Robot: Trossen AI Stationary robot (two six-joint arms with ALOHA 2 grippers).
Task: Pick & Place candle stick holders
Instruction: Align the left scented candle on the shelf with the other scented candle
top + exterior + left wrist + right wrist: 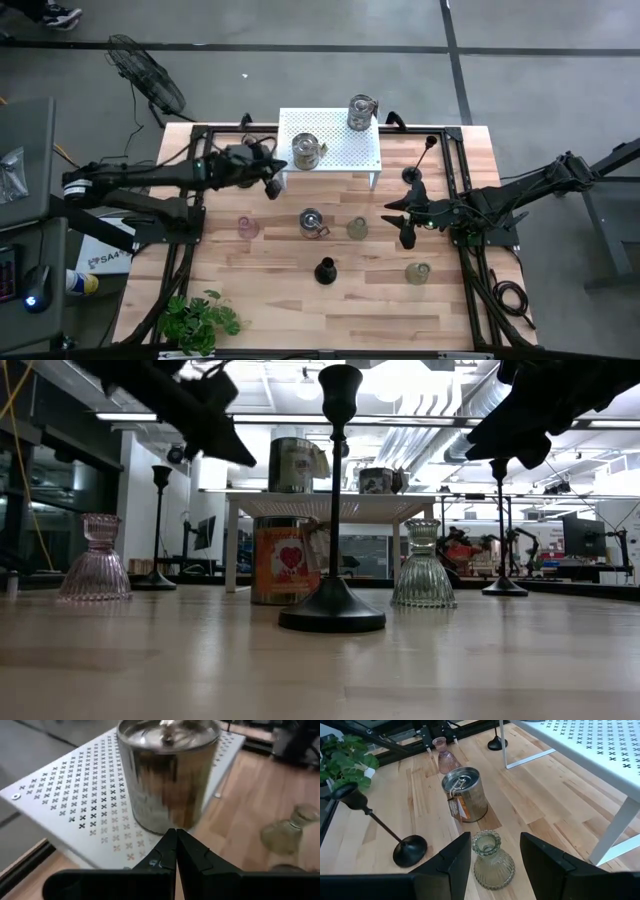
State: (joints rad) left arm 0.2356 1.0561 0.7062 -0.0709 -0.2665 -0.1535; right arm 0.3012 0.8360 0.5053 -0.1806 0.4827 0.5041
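Wooden planks form the table [300, 300], on which a white stand [340, 150] is placed at the far edge. Two metal tins are carried on the stand [65, 785]: one [306, 150] near its left front corner, another [361, 112] at its right rear. A third tin [312, 223] is set on the table in front of the stand, with a pink glass holder [247, 227] to its left and a greenish glass holder [357, 228] to its right. A black stick holder [325, 271] is stood further forward, and another glass holder [418, 272] to its right. Two more black sticks [418, 165] are seen, one left and one right of the stand. A plant [198, 322] is placed at the front left corner.

The left gripper [175, 851] is held just before the stand's left tin [167, 770], its jaws pressed together on nothing. The right gripper [495, 857] is held right of the greenish holder [490, 862], jaws partly open on either side of it in the right wrist view, without contact.
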